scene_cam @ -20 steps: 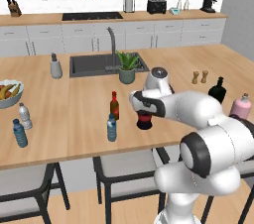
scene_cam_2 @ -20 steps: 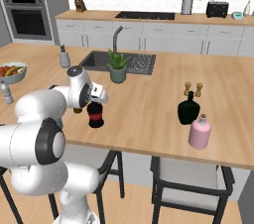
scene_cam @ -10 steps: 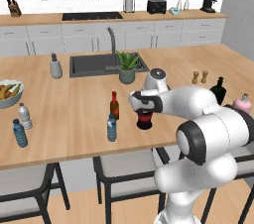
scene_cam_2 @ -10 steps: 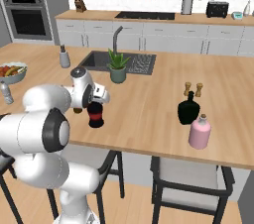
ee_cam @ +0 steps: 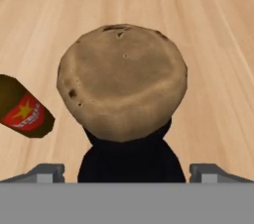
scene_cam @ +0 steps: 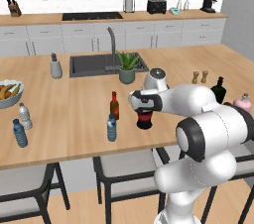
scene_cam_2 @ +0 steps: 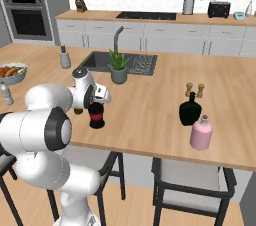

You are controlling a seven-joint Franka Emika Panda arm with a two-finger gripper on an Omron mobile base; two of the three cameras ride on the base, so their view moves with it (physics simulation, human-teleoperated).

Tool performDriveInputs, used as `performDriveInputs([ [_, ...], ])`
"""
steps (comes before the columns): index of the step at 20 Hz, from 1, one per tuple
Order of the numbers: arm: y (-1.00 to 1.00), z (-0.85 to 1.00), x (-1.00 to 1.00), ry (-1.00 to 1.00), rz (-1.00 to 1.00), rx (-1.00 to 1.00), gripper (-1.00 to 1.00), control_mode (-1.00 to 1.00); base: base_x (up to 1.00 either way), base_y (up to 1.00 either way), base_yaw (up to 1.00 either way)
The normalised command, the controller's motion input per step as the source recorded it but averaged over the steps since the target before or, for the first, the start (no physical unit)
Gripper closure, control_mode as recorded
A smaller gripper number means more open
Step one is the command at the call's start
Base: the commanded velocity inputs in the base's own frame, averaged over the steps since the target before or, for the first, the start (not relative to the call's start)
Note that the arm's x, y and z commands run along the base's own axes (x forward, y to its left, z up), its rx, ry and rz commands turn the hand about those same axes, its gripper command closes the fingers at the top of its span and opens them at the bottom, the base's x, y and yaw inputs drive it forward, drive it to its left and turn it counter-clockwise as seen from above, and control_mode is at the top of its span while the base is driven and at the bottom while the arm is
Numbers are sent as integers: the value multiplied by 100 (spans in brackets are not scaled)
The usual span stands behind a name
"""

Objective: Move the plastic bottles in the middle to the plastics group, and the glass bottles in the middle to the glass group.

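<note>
So our claw (ee_cam: 127, 173) is spread wide open, hanging right over the cork top of the tall black bottle (scene_cam: 144, 118), fingers either side of it, not gripping. That bottle stands mid-surface (scene_cam: 74, 114), with the slim brown bottle (scene_cam: 114, 105) and the small blue water bottle (scene_cam: 112, 128) just beside it.

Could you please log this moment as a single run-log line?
gripper: open, above tall black bottle | fingers: either side of its shoulders, not closed | brown bottle: standing nearby
</note>
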Motion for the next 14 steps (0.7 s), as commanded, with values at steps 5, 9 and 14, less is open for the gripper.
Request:
performDriveInputs([
  [5,0,0,0,0,0,0,100,-100,0,0,0],
  [9,-3,1,-3,0,0,0,100,-100,0,0,0],
  [14,-46,19,-7,0,-11,0,100,-100,0,0,0],
])
